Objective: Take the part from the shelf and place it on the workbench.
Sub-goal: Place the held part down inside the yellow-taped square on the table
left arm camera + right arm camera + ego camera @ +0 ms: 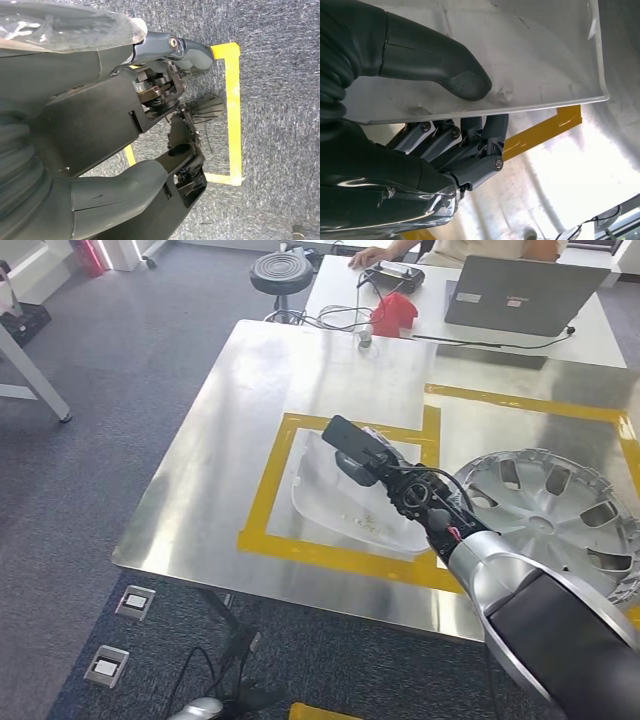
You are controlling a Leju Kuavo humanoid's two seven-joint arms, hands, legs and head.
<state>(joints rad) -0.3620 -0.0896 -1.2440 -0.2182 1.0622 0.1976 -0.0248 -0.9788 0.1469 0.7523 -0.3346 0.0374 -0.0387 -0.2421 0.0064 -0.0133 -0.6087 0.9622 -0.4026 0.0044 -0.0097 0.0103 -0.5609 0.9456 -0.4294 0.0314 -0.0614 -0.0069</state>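
Right hand [377, 465] pinches the white part [332, 500] by its thin rim at frame centre; it looks light, slick, slightly flexible, best gripped there.

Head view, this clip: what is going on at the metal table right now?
The robot's right hand grips the white part by its edge, thumb on one face and fingers under the other, as the right wrist view shows. The part is over the yellow-taped rectangle on the workbench; whether it already rests on the surface I cannot tell. A silver wheel cover lies beside it in the next taped area. The left hand hangs over carpet, holding nothing. A person sits at the far table by a laptop.
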